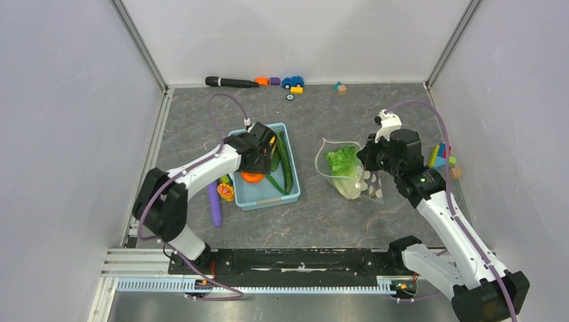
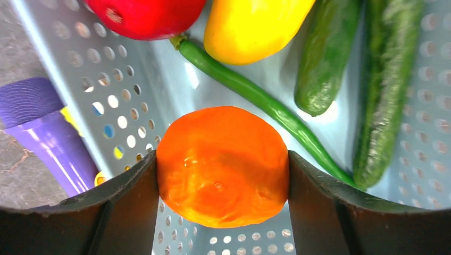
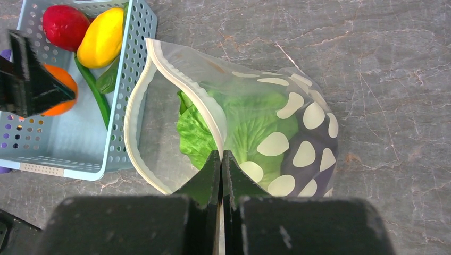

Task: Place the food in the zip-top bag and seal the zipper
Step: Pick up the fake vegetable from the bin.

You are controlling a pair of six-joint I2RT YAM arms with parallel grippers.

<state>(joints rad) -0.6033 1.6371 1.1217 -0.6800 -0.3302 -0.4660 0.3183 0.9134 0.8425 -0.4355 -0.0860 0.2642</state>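
My left gripper (image 2: pixel 223 175) reaches down into the light-blue basket (image 2: pixel 106 79), its two fingers pressed against both sides of an orange round piece (image 2: pixel 223 159). Beside it in the basket lie a red piece (image 2: pixel 143 16), a yellow piece (image 2: pixel 250 26), a long green pod (image 2: pixel 255 95) and two cucumbers (image 2: pixel 388 90). The zip-top bag (image 3: pixel 298 122) lies to the basket's right with green lettuce (image 3: pixel 197 133) inside. My right gripper (image 3: pixel 221 156) is shut on the white zipper (image 3: pixel 181 85) strip, and the mouth gapes open toward the basket.
A long purple rod (image 1: pixel 214 203) and a small yellow toy (image 1: pixel 226 191) lie left of the basket. Along the back wall sit a black stick (image 1: pixel 230 82), a toy car (image 1: pixel 292 82) and a block (image 1: pixel 341 88). Coloured blocks (image 1: pixel 441 156) sit at the right wall.
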